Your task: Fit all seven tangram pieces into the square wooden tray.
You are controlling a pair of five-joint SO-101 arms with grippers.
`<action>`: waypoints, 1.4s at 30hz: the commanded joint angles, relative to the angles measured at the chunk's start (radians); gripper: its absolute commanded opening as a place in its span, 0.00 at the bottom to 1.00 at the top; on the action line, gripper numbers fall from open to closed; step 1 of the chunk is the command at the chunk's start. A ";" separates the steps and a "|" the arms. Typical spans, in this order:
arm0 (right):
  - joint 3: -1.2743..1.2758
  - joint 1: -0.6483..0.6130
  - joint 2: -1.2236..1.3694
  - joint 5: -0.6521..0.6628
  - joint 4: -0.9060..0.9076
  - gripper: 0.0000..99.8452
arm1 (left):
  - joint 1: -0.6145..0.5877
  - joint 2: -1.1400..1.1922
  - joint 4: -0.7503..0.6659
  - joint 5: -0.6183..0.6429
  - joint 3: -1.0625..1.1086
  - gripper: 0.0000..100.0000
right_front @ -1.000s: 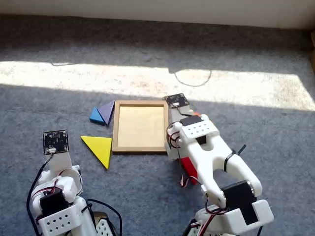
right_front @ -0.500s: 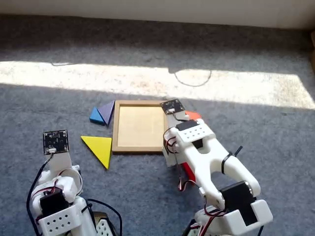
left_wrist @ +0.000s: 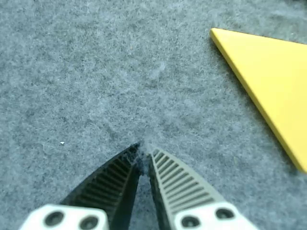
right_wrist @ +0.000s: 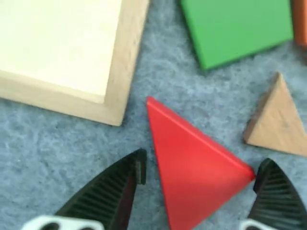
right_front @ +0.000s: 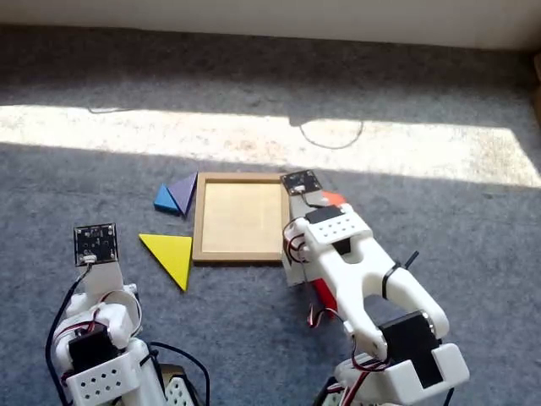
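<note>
My right claw spread around the red triangle
It lies just off the wooden tray corner; my left claw pressed together, beyond the yellow triangle from that tray.

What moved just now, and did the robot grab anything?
The right arm pulled back a little toward its base, uncovering more of the orange piece. Its open tool straddles the red triangle, gripping nothing. The left arm, tray and yellow triangle stayed put.
</note>
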 commanded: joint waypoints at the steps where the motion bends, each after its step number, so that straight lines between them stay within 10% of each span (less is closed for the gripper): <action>1: 0.028 0.010 -0.004 -0.012 -0.002 0.35 | -0.010 -0.031 0.008 0.002 0.021 0.01; 42: 0.044 -0.018 -0.288 -0.014 0.039 0.14 | -0.010 -0.031 0.008 0.002 0.021 0.01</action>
